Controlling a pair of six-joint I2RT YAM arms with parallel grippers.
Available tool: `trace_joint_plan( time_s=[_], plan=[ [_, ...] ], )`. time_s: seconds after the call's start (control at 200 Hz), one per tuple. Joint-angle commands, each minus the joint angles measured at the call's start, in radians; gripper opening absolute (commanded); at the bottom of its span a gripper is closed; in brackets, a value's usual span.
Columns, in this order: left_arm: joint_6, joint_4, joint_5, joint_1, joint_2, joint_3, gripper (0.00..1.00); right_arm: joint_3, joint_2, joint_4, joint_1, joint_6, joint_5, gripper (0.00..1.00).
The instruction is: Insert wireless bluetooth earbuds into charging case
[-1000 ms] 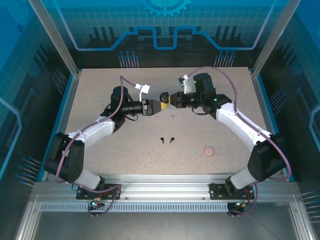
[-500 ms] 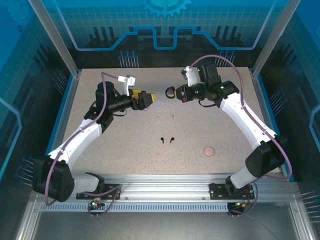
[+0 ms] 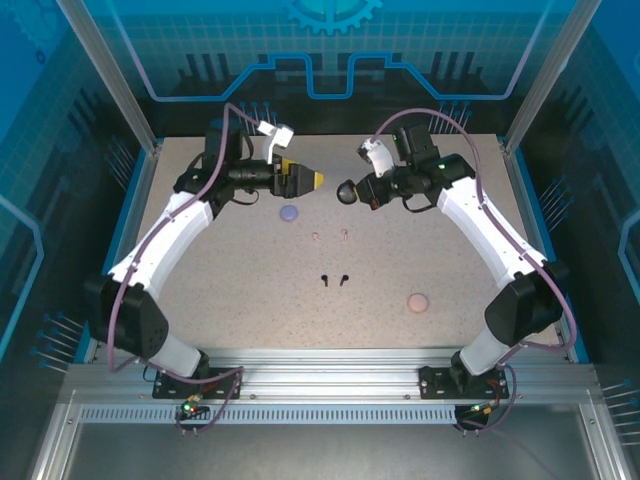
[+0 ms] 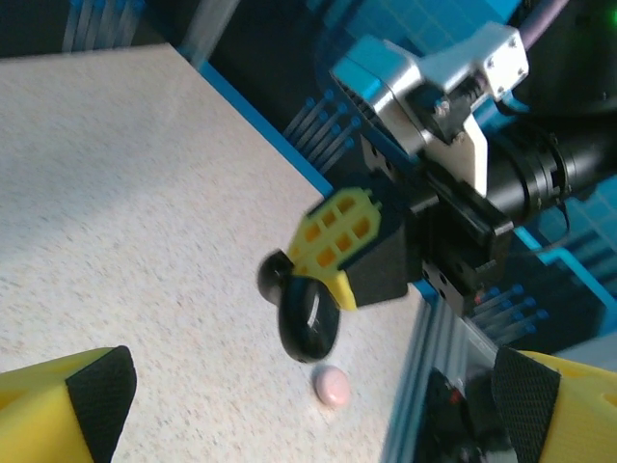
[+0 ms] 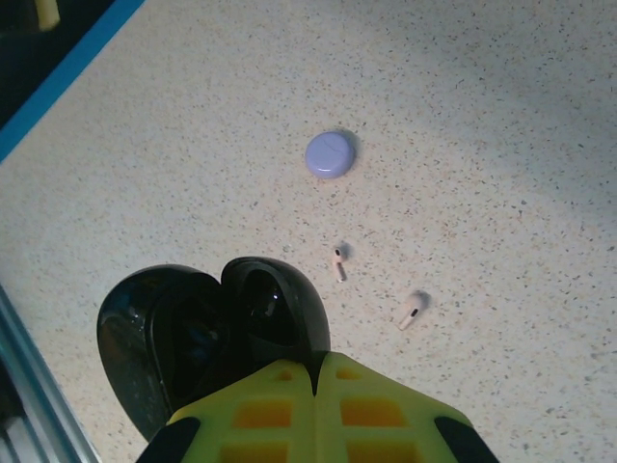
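Beige speckled surface [image 3: 200, 300]; both arms reach over its far half, claws facing each other and apart.

Left claw [image 3: 308, 181]: yellow fingers spread wide, nothing between them. In the left wrist view its two black-padded fingertips [image 4: 72, 410] sit at the bottom corners of the frame with a broad gap.

Right claw [image 3: 356, 190]: fingers pressed together on a glossy black round clamshell charging case [image 3: 344, 192], gripped where the two halves join and held clear of the surface. Lid is swung open. The right wrist view shows both halves side by side with their hollows toward the camera; the interior is too dark to tell what lies inside.

Earbuds, all lying loose on the surface:
- pair of pale pink stemmed earbuds [image 3: 316, 237], near the middle, close together but not touching, a little nearer the arm bases than the two claws;
- pair of black stemmed earbuds [image 3: 325, 279], nearer the bases again, side by side, just apart.

Other cases:
- lavender round case [image 3: 290, 212], closed, flat on the surface near the left claw's tips, just left of the pale pink pair;
- pale pink round case [image 3: 418, 301], closed, on the right side of the surface, well apart from the earbuds.
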Motion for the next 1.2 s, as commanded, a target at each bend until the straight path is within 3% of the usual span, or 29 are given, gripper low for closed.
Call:
trace_joint_plan(
  time_s=[0.0, 0.185, 0.345, 0.475, 1.0, 1.196],
  plan=[
    [0.157, -0.232, 0.136, 0.01, 0.078, 0.09, 0.98, 0.066, 0.043, -0.051, -0.014, -0.103, -0.046, 0.0],
    [0.317, -0.456, 0.198, 0.01, 0.219, 0.254, 0.89, 0.113, 0.1, -0.058, -0.011, -0.139, -0.077, 0.0],
    [0.402, -0.592, 0.24, 0.008, 0.338, 0.397, 0.67, 0.143, 0.125, -0.067, -0.005, -0.165, -0.084, 0.0],
    [0.467, -0.687, 0.258, 0.008, 0.417, 0.492, 0.58, 0.178, 0.142, -0.087, 0.008, -0.182, -0.088, 0.0],
    [0.624, -0.918, 0.29, -0.013, 0.539, 0.681, 0.54, 0.31, 0.26, -0.132, 0.047, -0.214, -0.074, 0.0],
    [0.635, -0.931, 0.284, -0.017, 0.548, 0.681, 0.52, 0.309, 0.255, -0.129, 0.05, -0.21, -0.071, 0.0]
  ],
)
